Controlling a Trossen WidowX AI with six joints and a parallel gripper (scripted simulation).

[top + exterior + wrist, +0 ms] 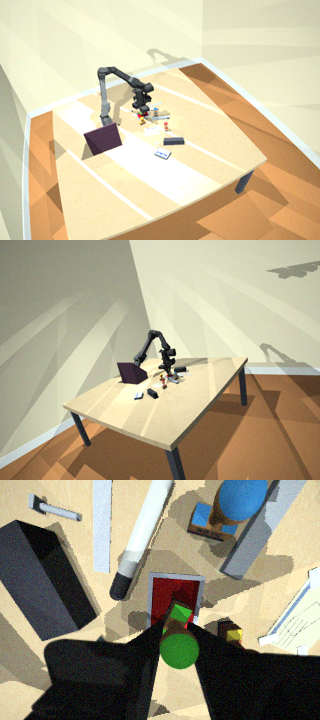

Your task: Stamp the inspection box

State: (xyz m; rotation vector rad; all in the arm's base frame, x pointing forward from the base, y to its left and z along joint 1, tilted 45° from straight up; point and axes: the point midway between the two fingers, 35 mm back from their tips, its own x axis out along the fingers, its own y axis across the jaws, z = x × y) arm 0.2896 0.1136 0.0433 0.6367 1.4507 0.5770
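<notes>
My gripper (142,111) (169,372) (174,625) is shut on the green-topped stamp (179,651), upright over the near part of the red ink pad (167,589) (169,375). Whether its base touches the pad is hidden. The white card (151,131) (157,385) (302,612) lies flat; its box is too small to make out clearly. A yellow-topped stamp (142,119) (161,377) (233,634) stands beside the pad, partly hidden by a finger in the wrist view. A blue-topped stamp (155,111) (175,375) (242,497) and a red-topped stamp (165,126) (163,384) stand nearby. The lettering on the stamps is unreadable.
A white marker (143,535), a grey bar (260,532) (160,118), a pale strip (102,525), a bolt (57,511) and a black block (45,580) (180,369) surround the pad. Another dark block (173,141), a white-blue box (162,153) and a purple slanted block (103,139) stand farther off.
</notes>
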